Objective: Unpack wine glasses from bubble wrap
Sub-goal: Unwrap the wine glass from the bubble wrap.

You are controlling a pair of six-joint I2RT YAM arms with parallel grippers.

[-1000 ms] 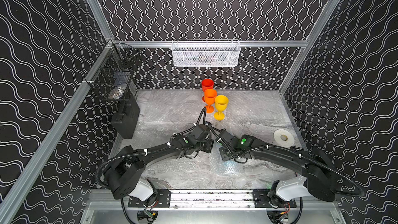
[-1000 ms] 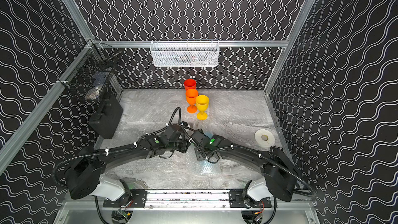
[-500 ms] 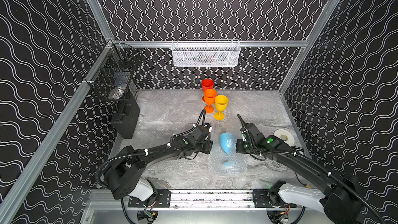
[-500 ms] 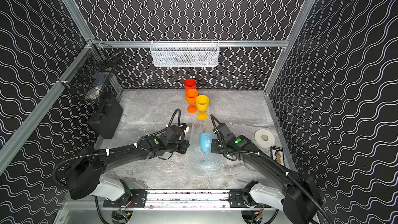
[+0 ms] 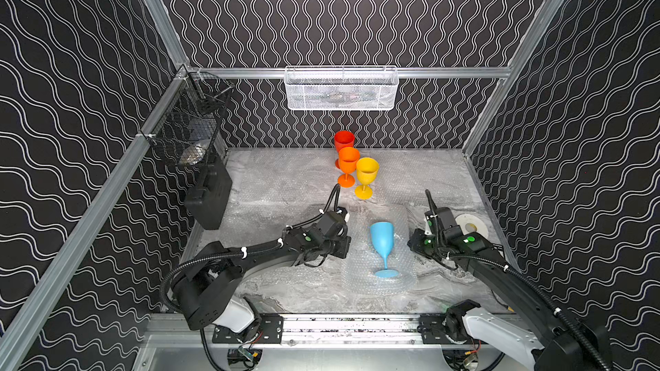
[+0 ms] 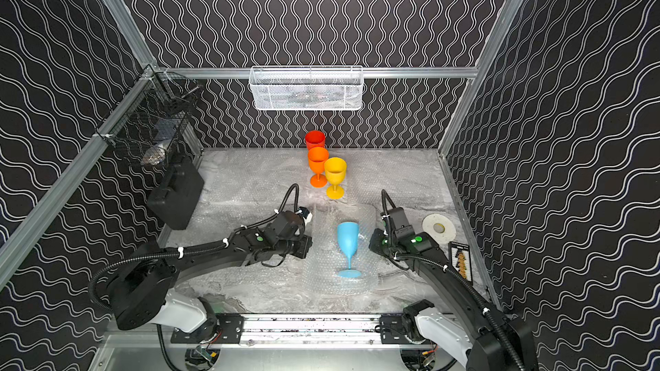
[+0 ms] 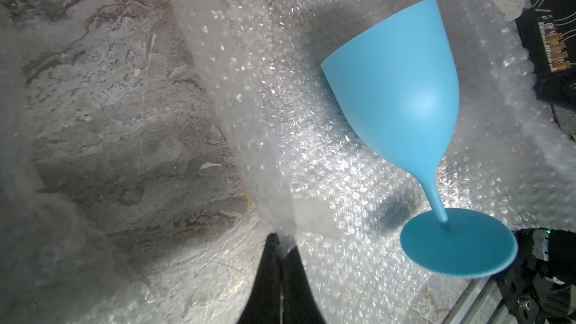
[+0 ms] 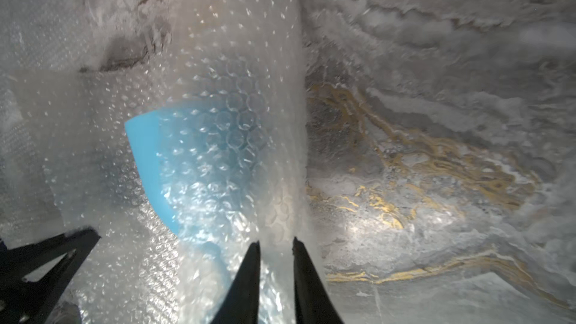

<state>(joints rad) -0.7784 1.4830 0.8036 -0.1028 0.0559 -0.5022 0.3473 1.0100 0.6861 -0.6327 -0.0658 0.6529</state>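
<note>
A light blue wine glass (image 5: 382, 240) (image 6: 348, 240) lies on its side, bare, on an unrolled sheet of bubble wrap (image 5: 360, 269) (image 6: 321, 269). My left gripper (image 7: 282, 240) is at the sheet's left edge (image 5: 347, 247), shut on that edge of the wrap. At the sheet's right edge (image 5: 410, 244) my right gripper (image 8: 274, 241) has its jaws slightly apart, with the wrap's lifted edge (image 8: 233, 57) between them. Through that flap the blue glass (image 8: 146, 157) shows. Red (image 5: 344, 139), orange (image 5: 348, 162) and yellow (image 5: 367, 171) wine glasses stand upright at the back.
A white tape roll (image 5: 471, 224) lies right of my right gripper, and a black card (image 6: 462, 260) leans by the right wall. A black case (image 5: 209, 198) stands at the left wall under a black wire basket (image 5: 189, 126). A white basket (image 5: 341, 89) hangs on the back wall.
My right gripper has pulled away to the right with the wrap's edge, unrolling it and baring the blue glass. Its jaws have now parted. The left gripper stayed put, still shut.
</note>
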